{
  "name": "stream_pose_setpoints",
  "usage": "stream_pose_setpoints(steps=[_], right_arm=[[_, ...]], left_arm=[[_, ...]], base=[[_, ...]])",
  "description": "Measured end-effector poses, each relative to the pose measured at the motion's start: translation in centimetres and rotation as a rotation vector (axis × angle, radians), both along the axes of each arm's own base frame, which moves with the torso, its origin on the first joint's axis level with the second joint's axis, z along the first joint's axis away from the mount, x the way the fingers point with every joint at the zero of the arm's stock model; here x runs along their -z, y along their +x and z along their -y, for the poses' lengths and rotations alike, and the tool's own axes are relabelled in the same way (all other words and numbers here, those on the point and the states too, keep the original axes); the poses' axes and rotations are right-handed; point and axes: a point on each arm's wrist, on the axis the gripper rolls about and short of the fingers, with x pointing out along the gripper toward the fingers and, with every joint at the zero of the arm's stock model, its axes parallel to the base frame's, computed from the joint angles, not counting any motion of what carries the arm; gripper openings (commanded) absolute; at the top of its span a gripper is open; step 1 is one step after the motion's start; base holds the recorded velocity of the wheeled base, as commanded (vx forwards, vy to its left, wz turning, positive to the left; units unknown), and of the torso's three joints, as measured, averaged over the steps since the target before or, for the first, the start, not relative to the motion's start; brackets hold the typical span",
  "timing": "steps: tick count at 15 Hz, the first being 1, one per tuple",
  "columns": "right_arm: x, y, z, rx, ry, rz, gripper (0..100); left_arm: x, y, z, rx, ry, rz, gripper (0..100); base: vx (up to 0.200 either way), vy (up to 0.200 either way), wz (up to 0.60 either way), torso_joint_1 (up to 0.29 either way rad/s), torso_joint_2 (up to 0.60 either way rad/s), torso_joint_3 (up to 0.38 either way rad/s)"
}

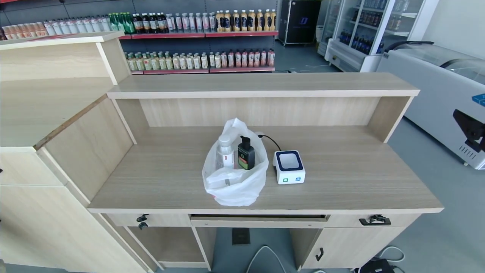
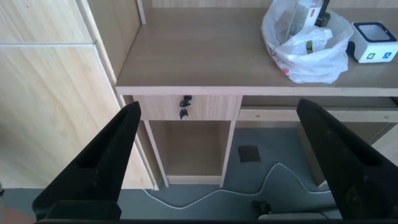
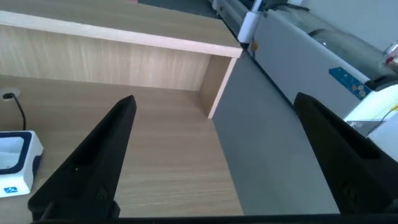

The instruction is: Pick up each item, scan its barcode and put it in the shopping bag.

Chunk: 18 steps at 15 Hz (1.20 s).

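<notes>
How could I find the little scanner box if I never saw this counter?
Start at the wooden counter, then find the white shopping bag near its middle. Beside the bag, on the robot's right, sits the scanner: a small white cube with a dark blue frame on top and a black cable behind, while the black bottle and clear bottle stand inside the bag.

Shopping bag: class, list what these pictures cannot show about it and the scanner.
- Head view: the shopping bag hides the bases of the clear bottle and dark bottle.
- Head view: their print is too small to read.
- Right wrist view: the scanner is cut by the edge.
</notes>
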Motion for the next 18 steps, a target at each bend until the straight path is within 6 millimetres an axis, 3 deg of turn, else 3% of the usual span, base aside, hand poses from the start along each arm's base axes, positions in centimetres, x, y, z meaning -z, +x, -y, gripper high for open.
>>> stream_pose_setpoints(steps=[5, 8, 11, 18], right_arm=[[3.1, -0.1, 0.1, 0.024, 0.138, -0.112, 100], [6.1, -1.8, -0.4, 0.033, 0.208, -0.204, 100], [9.4, -5.5, -1.5, 0.017, 0.29, -0.284, 100], [12.6, -15.7, -3.9, -0.096, 0.305, -0.324, 100]], left_arm=[[0.0, 0.0, 0.0, 0.0, 0.0, 0.0, 100], [0.0, 0.0, 0.0, 0.0, 0.0, 0.0, 100], [0.0, 0.0, 0.0, 0.0, 0.0, 0.0, 100], [0.0, 0.0, 0.0, 0.0, 0.0, 0.0, 100]], base=[[0.0, 0.0, 0.0, 0.0, 0.0, 0.0], [0.0, 0.0, 0.0, 0.0, 0.0, 0.0], [0.0, 0.0, 0.0, 0.0, 0.0, 0.0], [0.0, 0.0, 0.0, 0.0, 0.0, 0.0]])
